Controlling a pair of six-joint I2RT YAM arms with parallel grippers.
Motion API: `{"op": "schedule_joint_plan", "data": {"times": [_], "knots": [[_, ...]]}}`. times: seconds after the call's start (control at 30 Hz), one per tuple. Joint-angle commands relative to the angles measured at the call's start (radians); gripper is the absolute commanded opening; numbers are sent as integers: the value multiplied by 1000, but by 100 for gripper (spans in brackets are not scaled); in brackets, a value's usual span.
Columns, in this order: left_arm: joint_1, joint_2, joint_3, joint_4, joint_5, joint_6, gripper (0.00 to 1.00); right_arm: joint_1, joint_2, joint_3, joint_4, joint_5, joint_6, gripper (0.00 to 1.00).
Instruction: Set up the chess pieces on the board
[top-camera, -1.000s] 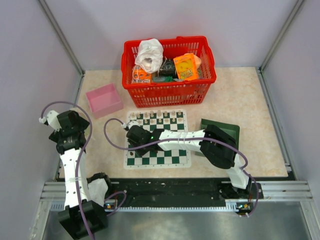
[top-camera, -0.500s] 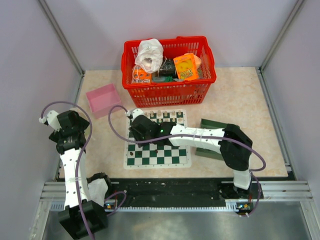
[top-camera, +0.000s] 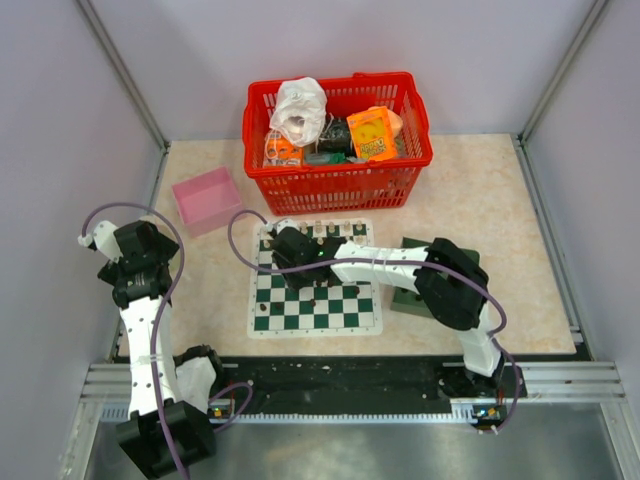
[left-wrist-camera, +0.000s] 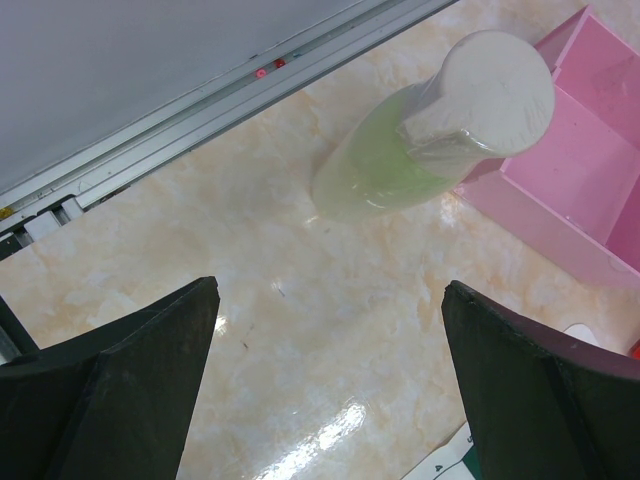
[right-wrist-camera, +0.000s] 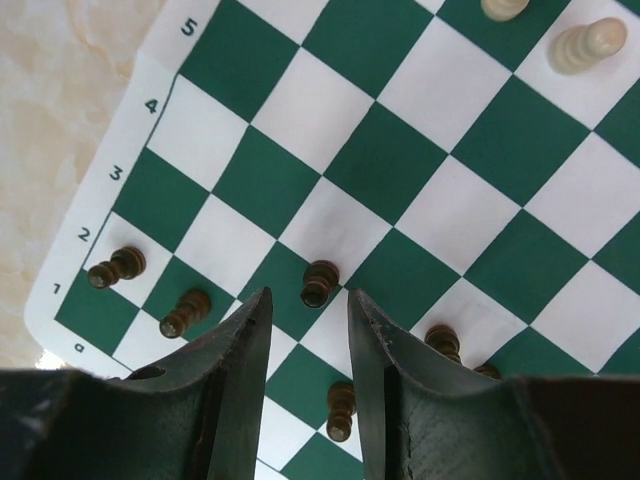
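The green-and-white board (top-camera: 256, 322) lies mid-table, its squares filling the right wrist view (right-wrist-camera: 400, 160). Several dark chess pieces stand near its numbered edge: one pawn (right-wrist-camera: 319, 283) just beyond my right fingertips, others at the left (right-wrist-camera: 116, 267) (right-wrist-camera: 185, 312) and below the fingers (right-wrist-camera: 340, 410). My right gripper (right-wrist-camera: 307, 297) (top-camera: 285, 245) hovers over the board's far-left part, open by a narrow gap with nothing between its fingers. My left gripper (left-wrist-camera: 330, 300) (top-camera: 140, 262) hangs wide open over bare table, left of the board.
A red basket (top-camera: 338, 180) of items stands behind the board. A pink box (top-camera: 208, 200) (left-wrist-camera: 590, 150) sits at the far left, with a green bottle (left-wrist-camera: 400, 160) standing beside it. A dark green tray (top-camera: 465, 262) lies right of the board. Cream pieces (right-wrist-camera: 590, 45) stand further along.
My right gripper has moved over the board from its near-left part toward the back and slightly right, and its jaws have opened slightly. The left arm has not moved.
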Motion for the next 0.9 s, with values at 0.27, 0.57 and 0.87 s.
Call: {"op": "schedule_joint_plan", "data": {"times": [0.27, 0.57, 0.87], "knots": [[6, -23, 2, 18, 0, -6, 99, 6, 47, 47, -5, -15, -2, 32], [6, -23, 1, 19, 2, -9, 99, 6, 40, 47, 1, -3, -8, 31], [6, -23, -1, 21, 3, -9, 99, 6, 41, 46, 13, 3, -8, 28]]}}
